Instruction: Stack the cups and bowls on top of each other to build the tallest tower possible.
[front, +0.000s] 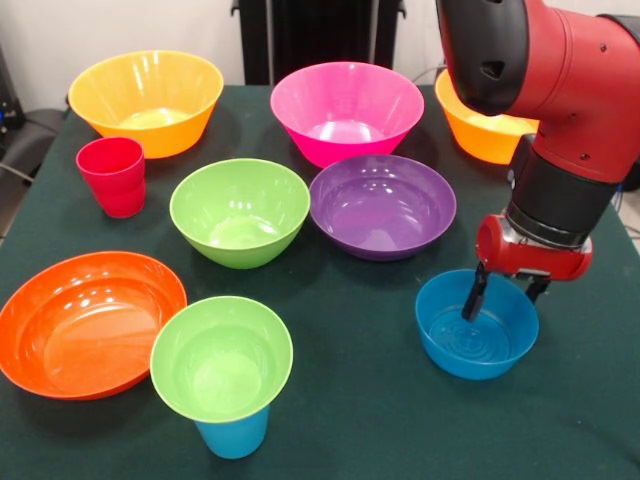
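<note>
My hand hung inside the small blue bowl, fingers apart, astride its far rim; light, glossy, slippery plastic, I judged, best pinched there.

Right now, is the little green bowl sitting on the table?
No. The small green bowl sits upright on the sky blue cup, off the table.

No legible text or markings.

The arm covers most of the far yellow-orange bowl. The small green bowl hides the blue cup's upper part. The counter runs off frame.
</note>
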